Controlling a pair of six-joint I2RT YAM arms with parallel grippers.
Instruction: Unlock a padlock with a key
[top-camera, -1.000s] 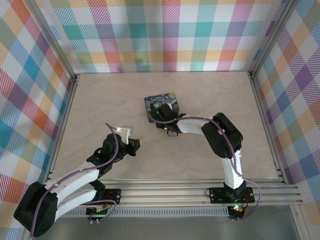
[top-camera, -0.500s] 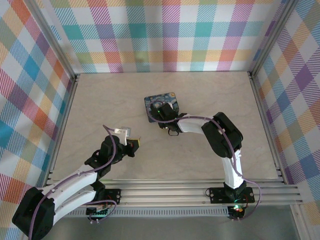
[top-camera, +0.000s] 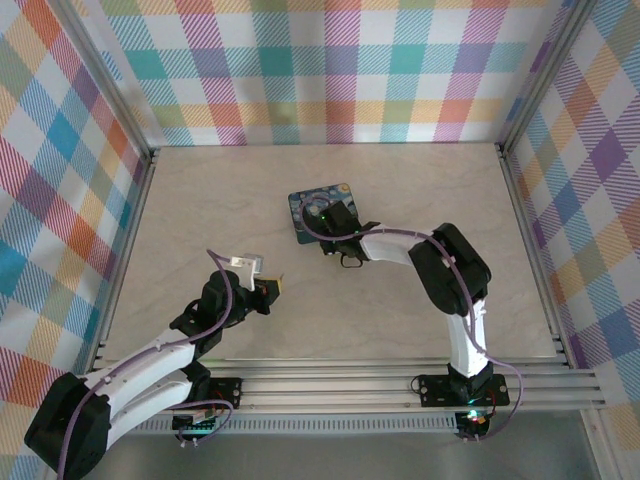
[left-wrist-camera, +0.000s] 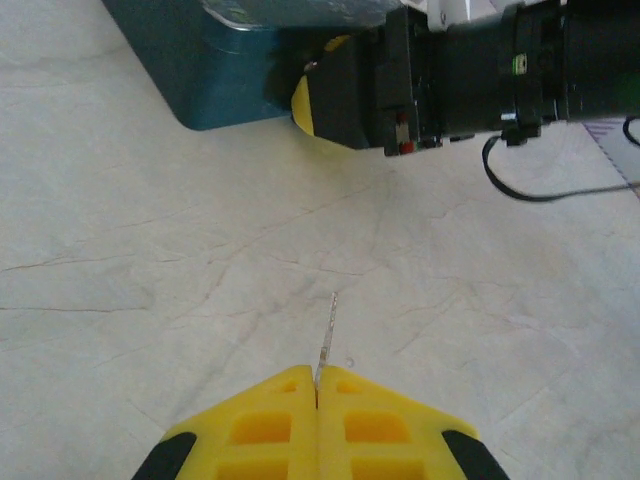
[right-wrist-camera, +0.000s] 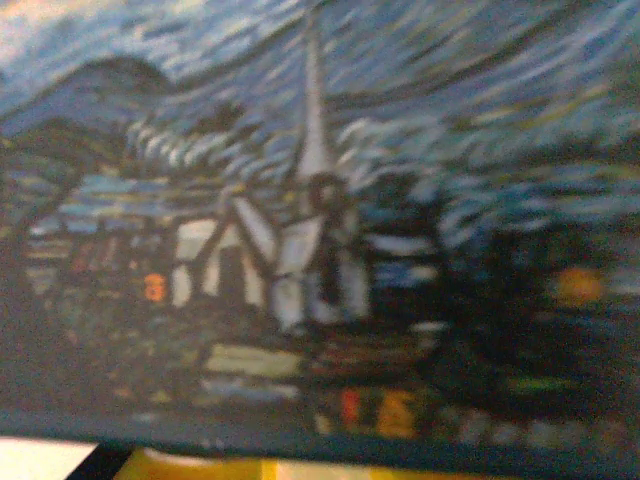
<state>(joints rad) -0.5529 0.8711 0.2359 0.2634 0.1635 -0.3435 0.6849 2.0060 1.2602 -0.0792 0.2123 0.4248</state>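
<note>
The left gripper (left-wrist-camera: 317, 378) is shut, its yellow fingers pressed together on the key (left-wrist-camera: 326, 335). The key's thin blade projects straight ahead from the fingertips, clear of the table (top-camera: 200, 200), and aims toward the box (top-camera: 318, 200) and the right arm. The left gripper sits near and left of the box, well apart from it. The right gripper (top-camera: 326, 236) is pressed to the near side of the box, and the right wrist view shows the painted night-sky face at very close range with a strip of yellow finger beneath it. The right gripper is partly closed; whether it is clamped on anything cannot be told. The padlock cannot be made out in any view; it is judged to lie at or under the right gripper, against the box. The step in hand is judged to be securing the box so that the key can be presented to the padlock. The next move calls for the box to be lifted and turned toward the left gripper with the padlock's keyhole exposed, then for the key blade to be aligned with that keyhole. The blade is thin and small, so alignment tolerance is judged to be tight. Compared with the earlier frame, the right wrist has shifted slightly right along the near edge of the box. The left gripper holds nearly the same position, with its arm drawn slightly nearer.
</note>
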